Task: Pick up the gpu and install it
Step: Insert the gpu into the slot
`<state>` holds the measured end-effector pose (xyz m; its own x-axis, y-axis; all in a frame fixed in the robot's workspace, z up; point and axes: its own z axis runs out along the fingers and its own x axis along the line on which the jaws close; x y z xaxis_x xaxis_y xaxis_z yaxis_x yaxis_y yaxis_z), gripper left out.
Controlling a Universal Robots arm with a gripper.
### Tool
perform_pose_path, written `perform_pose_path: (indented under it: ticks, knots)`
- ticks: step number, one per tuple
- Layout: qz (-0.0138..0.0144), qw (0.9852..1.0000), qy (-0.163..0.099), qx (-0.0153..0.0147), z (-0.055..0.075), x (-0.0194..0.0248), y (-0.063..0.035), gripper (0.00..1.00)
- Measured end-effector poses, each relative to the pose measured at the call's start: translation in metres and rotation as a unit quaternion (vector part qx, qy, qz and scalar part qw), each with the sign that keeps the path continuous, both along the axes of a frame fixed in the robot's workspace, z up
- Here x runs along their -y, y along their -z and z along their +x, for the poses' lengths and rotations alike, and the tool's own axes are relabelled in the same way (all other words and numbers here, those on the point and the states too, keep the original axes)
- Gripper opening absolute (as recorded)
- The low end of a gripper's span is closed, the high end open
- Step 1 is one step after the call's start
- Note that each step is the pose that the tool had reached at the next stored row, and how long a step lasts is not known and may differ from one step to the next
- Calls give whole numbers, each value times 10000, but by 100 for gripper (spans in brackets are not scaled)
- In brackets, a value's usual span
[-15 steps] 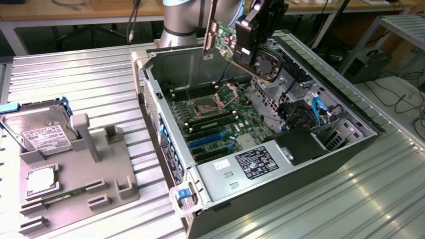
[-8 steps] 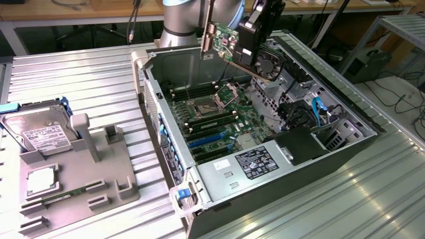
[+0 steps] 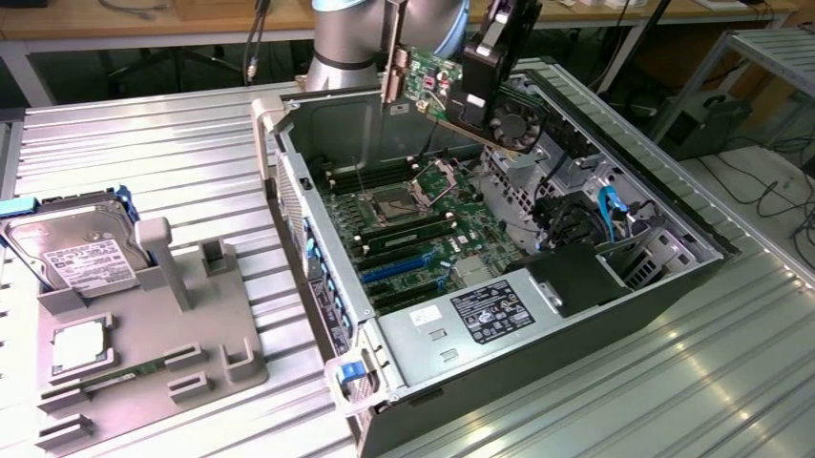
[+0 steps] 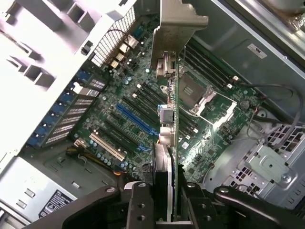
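My gripper is shut on the gpu, which hangs in the air over the back part of the open computer case. The card's green board face, its pale metal bracket and a round fan show in the exterior view. Through the wrist camera the gpu appears edge-on, clamped between the black fingers, with its bracket at the far end. It hovers above the motherboard, clear of the blue slot.
Inside the case lie the CPU socket, memory slots, blue and black expansion slots, a power supply and blue cables. On the exterior view's left a grey fixture holds a silver hard drive, a chip and a green memory stick.
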<state>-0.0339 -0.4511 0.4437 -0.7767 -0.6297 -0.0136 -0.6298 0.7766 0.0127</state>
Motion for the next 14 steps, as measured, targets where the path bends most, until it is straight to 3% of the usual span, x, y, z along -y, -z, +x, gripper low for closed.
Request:
perform_pose_path:
  ticks: [8, 14]
  knots:
    - [-9, 9990, -445, -1, 0, 0, 0, 28]
    - [-13, 9966, -819, -1, 0, 0, 0, 28]
